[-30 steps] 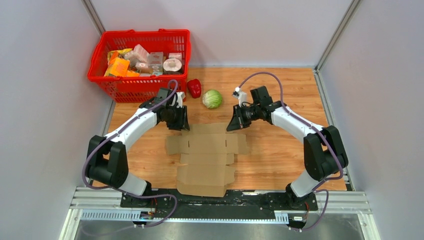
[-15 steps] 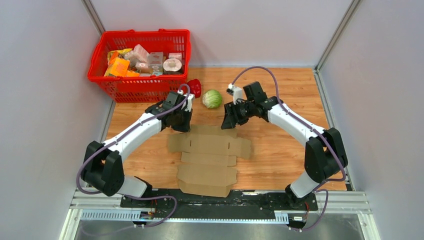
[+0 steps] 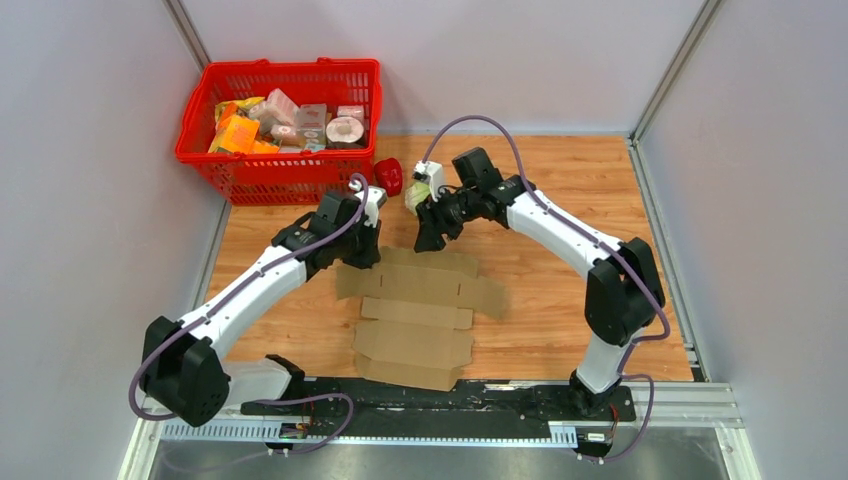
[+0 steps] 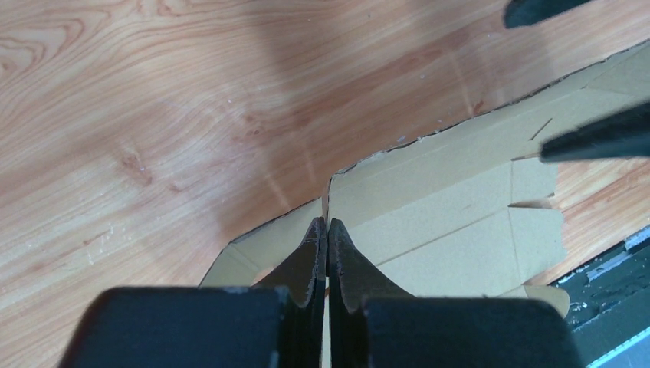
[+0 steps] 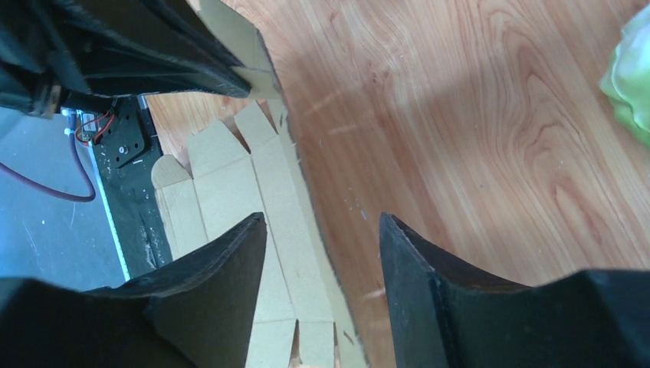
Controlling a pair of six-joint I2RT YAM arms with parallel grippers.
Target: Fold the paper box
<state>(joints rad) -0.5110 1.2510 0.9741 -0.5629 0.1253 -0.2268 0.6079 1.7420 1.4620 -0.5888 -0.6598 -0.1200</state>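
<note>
The paper box [image 3: 420, 310] lies unfolded, a flat brown cardboard sheet on the wooden table, and shows in both wrist views [image 4: 444, 207] [image 5: 230, 184]. My left gripper [image 3: 365, 255] is at the sheet's far left corner. Its jaws [image 4: 327, 222] are shut, and a thin cardboard edge runs between them where the corner flap meets the far panel. My right gripper [image 3: 428, 240] hovers over the far edge a little to the right. It is open [image 5: 322, 218], straddling the cardboard's edge and bare wood without holding anything. The left gripper's dark fingers [image 5: 153, 54] show in the right wrist view.
A red mesh basket [image 3: 200, 158] of packages stands at the back left. A red pepper [image 3: 388, 176] and a green cabbage [image 5: 632, 77] lie just behind the right gripper. Grey walls close in the table on both sides. A black base rail runs along the near edge.
The right gripper has opened and slid left along the far edge. The left gripper has shut at the far left corner. The sheet has shifted and turned slightly.
</note>
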